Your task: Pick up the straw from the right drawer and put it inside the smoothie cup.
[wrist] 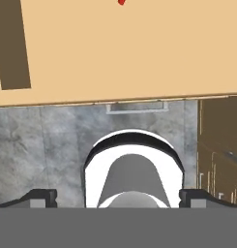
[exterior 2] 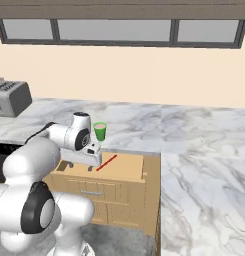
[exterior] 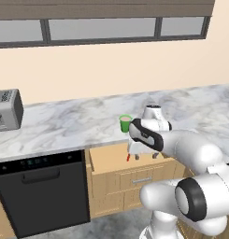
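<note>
Approach step, judged from the layout: thin red straw (exterior 2: 107,162) not yet picked up, lying flat and slanted on the tan bottom of the wide light-wood right drawer (exterior 2: 129,167), which stands pulled out from under the marble worktop (exterior 2: 194,150). Two-finger pincer (exterior 2: 82,168) spread wide and empty, hanging above the floor just in front of the drawer, well short of the straw's near end and not touching it (fingertips (wrist: 42,197) far apart at the bottom of the hand view, nothing between them). In that view, just a red tip of the straw (wrist: 122,2) at the top edge, so not yet centred over it.

Small bright green smoothie cup (exterior: 125,123) upright on the worktop, just behind the drawer's back edge, pale content at its top. Grey toaster (exterior: 7,110) well apart from the drawer, far along the worktop.

Next move, as a judgement: shift forward over the drawer until the straw lies between the fingertips, turn them across its slant, lower, clench. Thin stick on a flat bottom, so easy to miss or push aside.
</note>
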